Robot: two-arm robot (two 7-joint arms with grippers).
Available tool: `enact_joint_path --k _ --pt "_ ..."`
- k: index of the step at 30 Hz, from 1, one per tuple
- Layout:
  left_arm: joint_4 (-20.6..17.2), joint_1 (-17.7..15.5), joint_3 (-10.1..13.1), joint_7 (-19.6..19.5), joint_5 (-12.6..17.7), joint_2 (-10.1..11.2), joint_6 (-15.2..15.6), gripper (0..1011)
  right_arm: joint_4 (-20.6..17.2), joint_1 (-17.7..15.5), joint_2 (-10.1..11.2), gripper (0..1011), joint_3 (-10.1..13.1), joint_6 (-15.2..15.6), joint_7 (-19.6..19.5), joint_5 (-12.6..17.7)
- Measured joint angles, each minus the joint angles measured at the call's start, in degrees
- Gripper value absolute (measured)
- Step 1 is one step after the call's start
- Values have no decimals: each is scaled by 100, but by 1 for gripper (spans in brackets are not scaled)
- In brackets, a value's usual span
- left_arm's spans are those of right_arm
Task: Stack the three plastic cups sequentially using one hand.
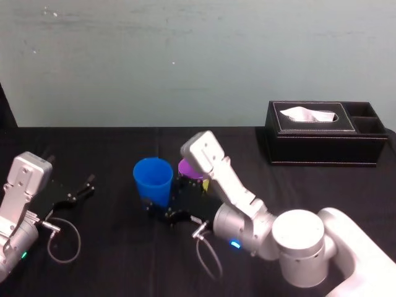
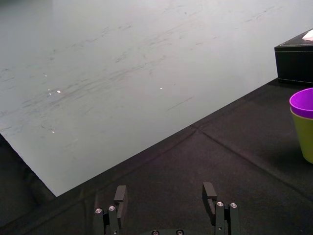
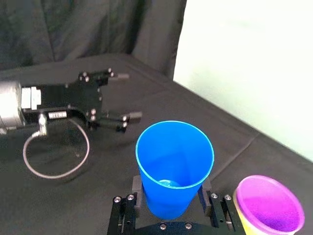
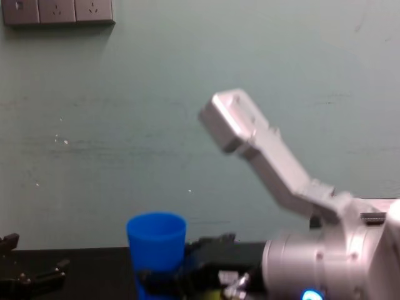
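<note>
Right claw (image 3: 171, 198) clamps the blue cup (image 3: 174, 152) low on its wall; light, smooth plastic, likely slippery and squeezable, wants gentle pressure. Left claw (image 2: 166, 196) lies open at left.

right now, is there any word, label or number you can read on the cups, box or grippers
None can be read.
A small white label on the left gripper, parked open on the left: too blurred.
The blue cup in the right gripper, purple cup, yellow-green cup, tissue box: no markings.
</note>
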Motion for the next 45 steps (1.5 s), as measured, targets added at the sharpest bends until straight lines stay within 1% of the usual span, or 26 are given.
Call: enact_joint_path --k 3,7,12,14,17,24,34,39,41,45 --pt "0 0 0 0 0 0 0 1000 -267 73 122 684 74 189 92 93" --pt "0 0 0 0 0 0 0 1000 -501 156 241 684 145 371 173 205" --pt "0 0 0 0 0 0 0 1000 -659 285 373 684 198 581 221 294" --pt "0 1 0 0 0 0 0 1000 -687 362 441 684 224 692 239 327" --pt "0 0 0 0 0 0 0 1000 -695 418 492 684 254 772 245 366" --pt "0 0 0 0 0 0 0 1000 -653 539 630 684 364 916 216 497" --pt "0 0 0 0 0 0 0 1000 -464 596 667 684 480 1052 102 679" --pt "0 0 0 0 0 0 0 1000 -310 621 667 684 506 1030 49 728" --pt "0 0 0 0 0 0 0 1000 -165 648 653 684 510 966 37 761" --pt "0 0 0 0 0 0 0 1000 -24 681 634 684 502 887 33 796"
